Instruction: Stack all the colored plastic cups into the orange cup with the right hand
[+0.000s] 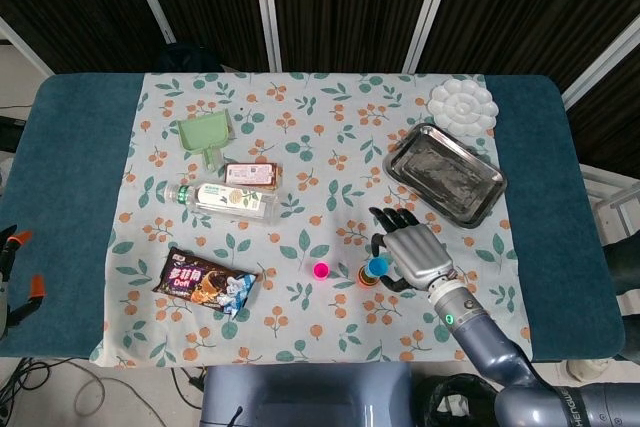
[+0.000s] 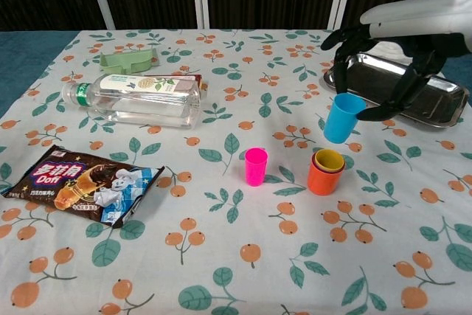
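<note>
My right hand (image 2: 398, 49) (image 1: 412, 257) holds a blue cup (image 2: 343, 117) (image 1: 377, 266) in the air, tilted, just above and slightly behind the orange cup (image 2: 324, 173) (image 1: 366, 276). A yellow cup (image 2: 329, 160) is nested inside the orange one. A pink cup (image 2: 256, 166) (image 1: 320, 270) stands upright on the cloth to the left of the orange cup. My left hand is visible only at the left edge of the head view.
A metal tray (image 2: 435, 101) (image 1: 445, 173) and a white palette (image 1: 462, 106) lie behind the hand. Left of the cups are a lying water bottle (image 2: 136, 99), a snack bag (image 2: 81, 184), a small box (image 1: 250, 175) and a green scoop (image 2: 127, 59).
</note>
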### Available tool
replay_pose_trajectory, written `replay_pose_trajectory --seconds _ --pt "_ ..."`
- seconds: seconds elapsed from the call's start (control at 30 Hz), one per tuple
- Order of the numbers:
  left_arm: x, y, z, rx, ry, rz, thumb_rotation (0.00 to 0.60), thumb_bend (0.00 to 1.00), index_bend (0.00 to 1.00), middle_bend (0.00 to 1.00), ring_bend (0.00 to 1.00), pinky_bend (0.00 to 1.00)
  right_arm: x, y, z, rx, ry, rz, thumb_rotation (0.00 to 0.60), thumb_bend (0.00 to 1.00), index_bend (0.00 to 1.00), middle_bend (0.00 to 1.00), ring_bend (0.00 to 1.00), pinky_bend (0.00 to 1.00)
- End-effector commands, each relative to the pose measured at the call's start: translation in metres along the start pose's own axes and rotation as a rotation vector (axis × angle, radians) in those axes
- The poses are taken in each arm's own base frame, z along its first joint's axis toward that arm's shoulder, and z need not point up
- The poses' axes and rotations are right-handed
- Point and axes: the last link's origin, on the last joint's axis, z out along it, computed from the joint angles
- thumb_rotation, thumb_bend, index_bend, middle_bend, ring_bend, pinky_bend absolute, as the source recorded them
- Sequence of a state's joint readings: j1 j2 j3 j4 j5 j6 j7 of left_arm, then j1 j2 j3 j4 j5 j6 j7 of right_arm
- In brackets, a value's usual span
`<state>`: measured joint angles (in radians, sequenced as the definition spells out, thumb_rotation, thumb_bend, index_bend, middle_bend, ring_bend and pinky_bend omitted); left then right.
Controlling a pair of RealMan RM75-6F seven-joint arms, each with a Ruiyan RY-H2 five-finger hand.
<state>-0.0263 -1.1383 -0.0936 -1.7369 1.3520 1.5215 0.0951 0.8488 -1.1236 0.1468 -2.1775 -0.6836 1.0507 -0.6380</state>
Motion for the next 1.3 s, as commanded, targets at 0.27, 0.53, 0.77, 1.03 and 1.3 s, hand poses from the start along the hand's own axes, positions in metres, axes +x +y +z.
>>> replay_pose_trajectory --seconds 0.27,0.53,0.77,1.03,1.3 --pt "0.0 0.0 0.001 0.003 0.001 -0.001 0.6 0.47 0.18 0.07 0.0 0.01 -0.009 -0.002 0.01 -0.025 0.001 -0.013 0.6 0.38 0.5 0.0 0.02 0.1" --pt "0.0 -0.001 0.001 0.003 0.0 0.002 0.6 0.47 0.18 0.07 0.0 0.01 -0.017 0.003 0.01 -0.039 -0.015 -0.009 0.6 0.38 0.5 0.0 0.02 0.1" --pt "0.0 -0.001 0.0 0.001 -0.002 0.005 0.6 0.47 0.18 0.07 0.0 0.01 -0.023 0.006 0.009 -0.046 -0.026 -0.004 0.6 0.38 0.5 0.0 0.02 0.1" --pt "0.0 -0.001 0.0 0.002 -0.003 0.007 0.6 0.47 0.18 0.07 0.0 0.01 -0.03 0.01 0.012 -0.055 -0.041 0.002 0.6 0.38 0.5 0.0 0.02 0.1" --pt "0.0 -0.001 0.0 0.002 -0.003 0.009 0.6 0.47 0.18 0.07 0.0 0.01 -0.031 0.011 0.016 -0.059 -0.037 0.009 0.6 0.38 0.5 0.0 0.02 0.1"
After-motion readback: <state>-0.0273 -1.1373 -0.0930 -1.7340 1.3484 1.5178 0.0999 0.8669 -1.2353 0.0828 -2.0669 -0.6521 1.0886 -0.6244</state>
